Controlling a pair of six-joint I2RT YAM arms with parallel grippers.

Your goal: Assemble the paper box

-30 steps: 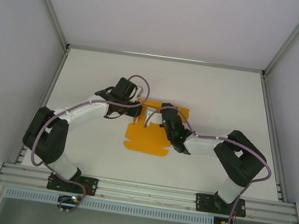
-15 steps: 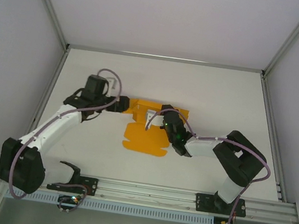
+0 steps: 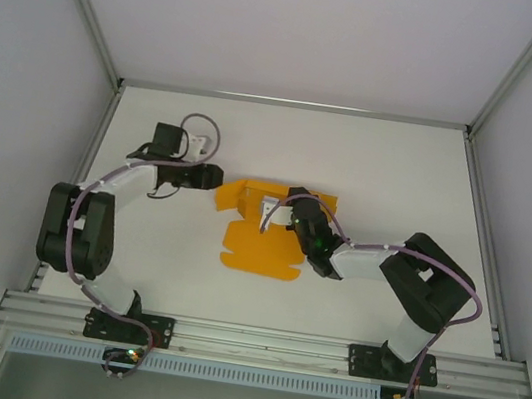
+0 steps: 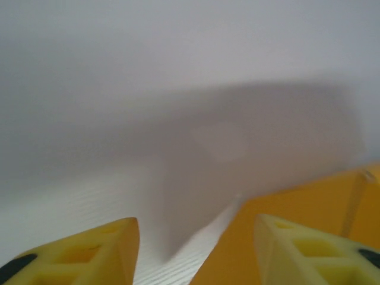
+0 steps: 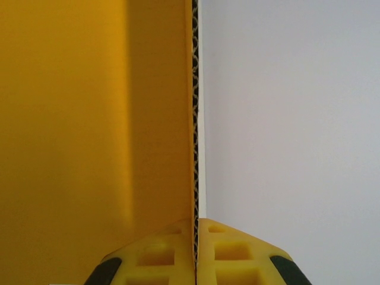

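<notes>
The paper box (image 3: 261,242) is a bright orange-yellow die-cut sheet lying mid-table, with flaps raised at its far end. My right gripper (image 3: 288,210) is shut on an upright flap; in the right wrist view the card (image 5: 89,119) runs edge-on between the closed fingertips (image 5: 160,255) of the gripper (image 5: 195,252). My left gripper (image 3: 213,178) is open just left of the sheet's raised left flap (image 3: 232,194), holding nothing. In the left wrist view its gripper (image 4: 196,252) spans bare table, with the orange card (image 4: 297,202) under the right finger (image 4: 309,249).
The white table (image 3: 392,169) is fenced by grey walls and an aluminium frame (image 3: 291,103). Along the near edge runs a rail (image 3: 263,343) carrying both arm bases. Open tabletop lies behind the sheet and on the right.
My left gripper has drawn back to the left off the sheet, and its arm has swung round. The sheet's left flap is now uncovered. The right gripper has kept its hold.
</notes>
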